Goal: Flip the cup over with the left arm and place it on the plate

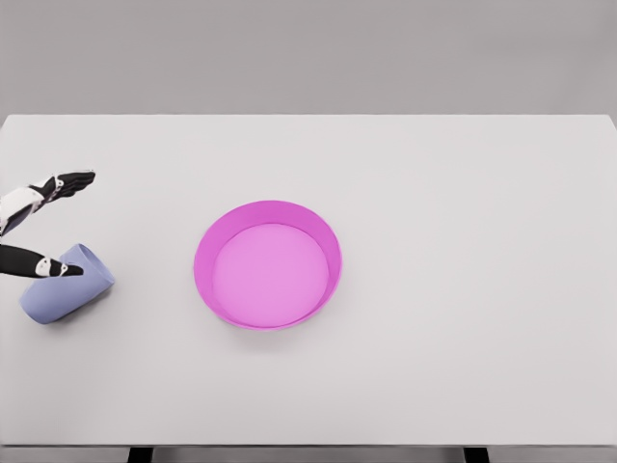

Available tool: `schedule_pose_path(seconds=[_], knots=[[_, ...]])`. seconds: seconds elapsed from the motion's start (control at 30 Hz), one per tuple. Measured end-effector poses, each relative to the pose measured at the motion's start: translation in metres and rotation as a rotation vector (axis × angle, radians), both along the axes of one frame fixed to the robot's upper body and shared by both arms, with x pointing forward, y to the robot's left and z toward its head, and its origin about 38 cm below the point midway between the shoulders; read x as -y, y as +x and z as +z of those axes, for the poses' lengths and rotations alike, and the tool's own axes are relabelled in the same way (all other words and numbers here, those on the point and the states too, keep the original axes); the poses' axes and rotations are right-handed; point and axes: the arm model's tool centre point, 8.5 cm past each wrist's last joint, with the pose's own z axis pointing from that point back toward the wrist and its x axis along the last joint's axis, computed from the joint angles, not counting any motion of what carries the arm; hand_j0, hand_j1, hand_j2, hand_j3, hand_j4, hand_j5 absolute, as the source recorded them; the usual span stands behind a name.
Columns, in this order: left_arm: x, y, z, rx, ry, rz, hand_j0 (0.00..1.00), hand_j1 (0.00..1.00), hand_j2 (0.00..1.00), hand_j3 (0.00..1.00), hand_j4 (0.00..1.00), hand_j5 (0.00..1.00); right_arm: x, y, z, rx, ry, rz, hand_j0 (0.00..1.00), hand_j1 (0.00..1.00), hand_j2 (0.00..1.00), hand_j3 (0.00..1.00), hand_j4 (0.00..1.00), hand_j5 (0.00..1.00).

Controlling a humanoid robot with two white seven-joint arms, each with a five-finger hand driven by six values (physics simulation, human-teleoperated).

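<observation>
A plain white worktop [463, 241] fills the frame below a grey wall [308, 53]; nothing carries writing. The pink plate [268, 264] sits left of centre. At the lower left the lavender cup [66, 285] lies on its side. The left robot hand [53, 227] is spread, one fingertip on the cup.

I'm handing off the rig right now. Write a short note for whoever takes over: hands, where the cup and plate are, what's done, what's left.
Left hand: at the table's left edge, fingers spread around the cup, one digit on its top side, not yet closed on it.
Right hand: not in view.
Cup: pale blue, lying on its side at the far left, well apart from the plate.
Plate: pink, middle of the table, nothing in it.
Done: the reach to the cup.
Left: grasp, flip it, set it on the plate.
</observation>
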Motion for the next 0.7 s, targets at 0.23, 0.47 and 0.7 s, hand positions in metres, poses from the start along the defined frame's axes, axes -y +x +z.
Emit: schedule_pose_path(seconds=[0.23, 0.47, 0.7], knots=[[-0.005, -0.009, -0.019, -0.078, 0.035, 0.030, 1.00, 1.00, 1.00, 1.00, 1.00, 1.00, 0.000, 0.000, 0.000, 0.000, 0.000, 0.000, 1.00, 1.00, 1.00, 1.00, 1.00, 1.00], [-0.013, -0.010, -0.033, -0.161, 0.087, 0.117, 1.00, 1.00, 1.00, 1.00, 1.00, 1.00, 0.000, 0.000, 0.000, 0.000, 0.000, 0.000, 1.00, 1.00, 1.00, 1.00, 1.00, 1.00], [-0.013, -0.010, -0.037, -0.182, 0.091, 0.137, 1.00, 1.00, 1.00, 1.00, 1.00, 1.00, 0.000, 0.000, 0.000, 0.000, 0.000, 0.000, 1.00, 1.00, 1.00, 1.00, 1.00, 1.00]])
